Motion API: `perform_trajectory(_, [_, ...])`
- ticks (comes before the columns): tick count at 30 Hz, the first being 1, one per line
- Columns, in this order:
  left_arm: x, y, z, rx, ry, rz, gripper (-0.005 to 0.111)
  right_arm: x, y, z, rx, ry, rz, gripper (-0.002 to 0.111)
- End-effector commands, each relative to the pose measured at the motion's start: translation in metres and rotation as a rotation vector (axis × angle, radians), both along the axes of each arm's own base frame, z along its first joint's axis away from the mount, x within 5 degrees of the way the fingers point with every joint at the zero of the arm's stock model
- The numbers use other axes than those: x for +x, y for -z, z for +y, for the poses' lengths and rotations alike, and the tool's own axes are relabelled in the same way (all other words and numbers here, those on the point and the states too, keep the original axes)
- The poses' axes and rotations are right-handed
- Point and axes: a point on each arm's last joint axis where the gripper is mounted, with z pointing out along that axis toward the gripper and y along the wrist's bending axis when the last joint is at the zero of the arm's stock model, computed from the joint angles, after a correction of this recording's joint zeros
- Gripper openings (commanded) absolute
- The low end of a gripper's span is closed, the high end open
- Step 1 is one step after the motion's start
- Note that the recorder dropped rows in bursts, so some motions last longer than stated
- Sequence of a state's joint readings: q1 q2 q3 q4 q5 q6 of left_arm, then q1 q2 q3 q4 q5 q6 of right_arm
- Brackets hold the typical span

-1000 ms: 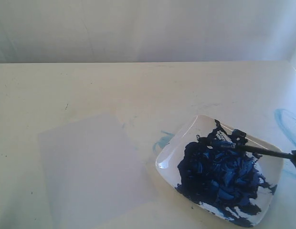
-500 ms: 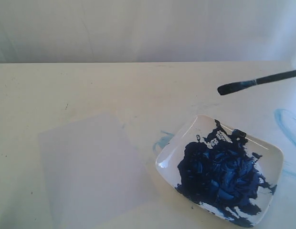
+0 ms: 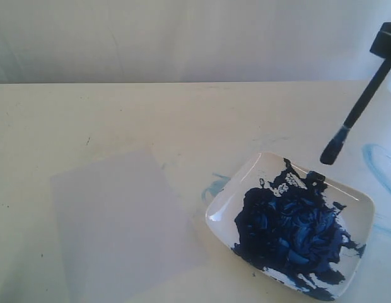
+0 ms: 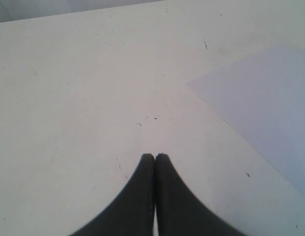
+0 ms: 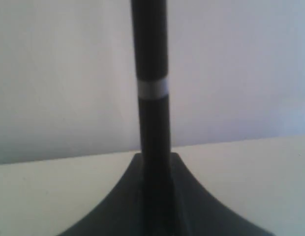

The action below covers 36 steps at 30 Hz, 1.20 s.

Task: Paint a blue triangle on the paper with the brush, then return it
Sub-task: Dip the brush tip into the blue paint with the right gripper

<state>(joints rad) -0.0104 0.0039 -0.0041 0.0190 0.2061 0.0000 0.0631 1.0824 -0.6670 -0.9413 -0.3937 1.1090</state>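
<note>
While the right gripper (image 5: pixel 155 162) clamps the brush (image 3: pixel 356 117) at upper right, the paper (image 3: pixel 123 221) lies blank. Next, its tip must go down into the blue paint on the dish.

cream table (image 3: pixel 120 113), pale wall (image 3: pixel 183 38)

Exterior view was bright, washed out, low contrast; light was flat and diffuse, no hard shadows. Far right corner of the cream tabletop (image 3: pixel 120 113) was blown out to white. Specular glare sat on the left corner of the glossy white square dish (image 3: pixel 215 219). Pale translucent paper sheet (image 3: pixel 120 214) barely separated from the tabletop. Left wrist view was soft, the black left gripper (image 4: pixel 155 158) defocused. Right wrist view: thin black paintbrush (image 5: pixel 151 73) and black right gripper (image 5: pixel 155 156) were both blurred, close to the lens.
</note>
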Motion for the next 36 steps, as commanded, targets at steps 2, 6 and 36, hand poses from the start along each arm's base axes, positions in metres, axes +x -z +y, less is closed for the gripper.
perform_trajectory(2, [0.000, 0.001, 0.000, -0.003, 0.002, -0.001, 0.000, -0.005, 0.003, 0.004, -0.061, -0.063, 0.062, 0.000])
perform_trajectory(6, [0.000, 0.001, 0.000, -0.003, 0.002, -0.001, 0.000, -0.013, 0.007, 0.015, -0.147, -0.226, 0.063, 0.000])
perform_trajectory(36, [0.000, 0.001, 0.000, -0.003, 0.002, -0.001, 0.000, -0.045, 0.088, 0.004, -0.139, -0.103, 0.072, 0.000])
